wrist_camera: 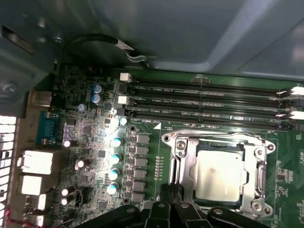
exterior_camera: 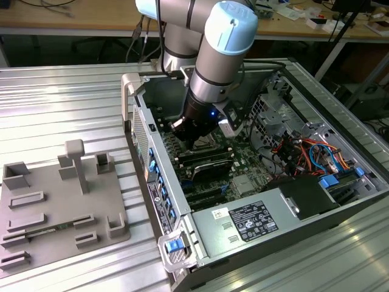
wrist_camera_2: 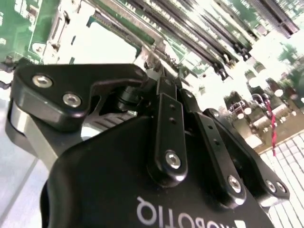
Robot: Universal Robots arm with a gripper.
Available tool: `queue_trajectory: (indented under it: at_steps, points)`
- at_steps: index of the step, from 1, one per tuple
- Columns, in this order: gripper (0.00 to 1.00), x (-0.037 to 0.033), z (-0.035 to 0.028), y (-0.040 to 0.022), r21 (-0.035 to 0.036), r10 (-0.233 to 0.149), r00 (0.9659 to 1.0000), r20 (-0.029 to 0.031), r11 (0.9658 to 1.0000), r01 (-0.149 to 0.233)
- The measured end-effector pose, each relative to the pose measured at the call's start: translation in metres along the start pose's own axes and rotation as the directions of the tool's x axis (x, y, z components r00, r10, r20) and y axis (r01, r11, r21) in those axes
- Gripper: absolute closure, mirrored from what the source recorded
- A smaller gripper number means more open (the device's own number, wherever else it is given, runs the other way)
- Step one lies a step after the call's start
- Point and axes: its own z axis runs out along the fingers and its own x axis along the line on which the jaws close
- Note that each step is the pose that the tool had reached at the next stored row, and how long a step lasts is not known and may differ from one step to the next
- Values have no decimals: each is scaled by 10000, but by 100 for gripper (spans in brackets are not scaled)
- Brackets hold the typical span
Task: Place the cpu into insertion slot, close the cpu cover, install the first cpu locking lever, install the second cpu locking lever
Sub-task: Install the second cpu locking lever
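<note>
Worktop [exterior_camera: 61, 91]: ribbed metal, carrying an open computer case [exterior_camera: 292, 231] and, at the case's 9 o'clock in the exterior view, a grey fixture plate [exterior_camera: 55, 213].

Motherboard [wrist_camera: 95, 142]: green, on the case floor; long black memory slots [wrist_camera: 204, 102] run just beside the socket.

My end effector [exterior_camera: 193, 141]: lowered inside the case above the motherboard, fingers drawn narrow, tips close together beside the socket frame in the first wrist view [wrist_camera: 168, 190]; nothing visibly gripped.

Cpu cover [wrist_camera: 183, 156]: silvery frame lying flat around the chip.

Insertion slot [wrist_camera: 251, 190]: metal-rimmed socket, occupied.

Cpu [wrist_camera: 218, 175]: dull silver square seated in the insertion slot, showing through the cover's window.
</note>
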Motion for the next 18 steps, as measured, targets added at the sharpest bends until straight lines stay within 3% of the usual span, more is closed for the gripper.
queue_trajectory:
  at_steps: [3, 8, 10, 15, 18]
  points:
    - [89, 1, -85, 6, 3, 0, 10000, -2, 10000, 0]
    - [89, -14, -290, 17, 7, 0, 10000, -4, 10000, 0]
    - [89, -55, -296, 14, 20, 1, 10000, -5, 10000, -1]
    - [89, -272, -298, -5, 31, 0, 10000, -7, 10000, 0]
    - [89, -357, -294, -12, 41, 0, 10000, -8, 10000, 0]
